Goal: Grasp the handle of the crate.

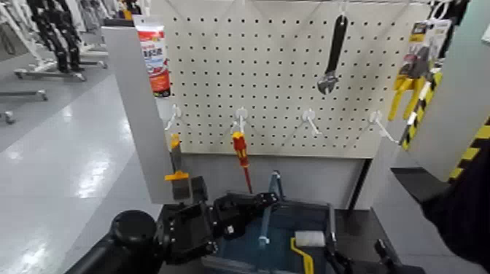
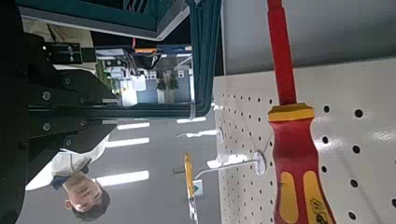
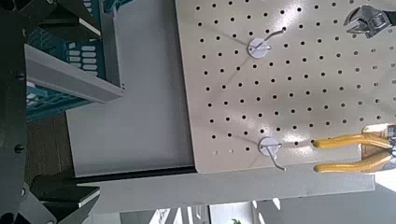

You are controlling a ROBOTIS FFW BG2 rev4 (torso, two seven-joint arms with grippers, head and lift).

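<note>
- Head view: crate (image 1: 321, 218) sits low at the bottom of the frame, just below the pegboard (image 1: 292, 73). Its handle (image 1: 268, 211) is a thin bar with its long axis running from the near side up toward the board, across the crate's middle. My left gripper (image 1: 240, 211) hangs over the crate's left rim, just beside the handle; its jaws are shut. My right gripper (image 1: 357, 261) shows only as dark tips at the bottom edge, near the crate's right side; jaw state unreadable. Inside the crate lies one roller (image 1: 308, 244) with a yellow handle. On the board I count four white hooks, one screwdriver (image 1: 240, 157), one wrench (image 1: 332, 55), one pair of pliers (image 1: 405, 91).
- Left wrist view: the one screwdriver (image 2: 294, 140) fills the frame, red and yellow, hanging against the board. Part of the crate's rim (image 2: 205, 47) shows. A person (image 2: 79, 182) stands far off.
- Right wrist view: crate wall (image 3: 65, 65), slotted, at one edge. Two hooks, yellow pliers (image 3: 350, 154), wrench head (image 3: 369, 19) on the board.
</note>
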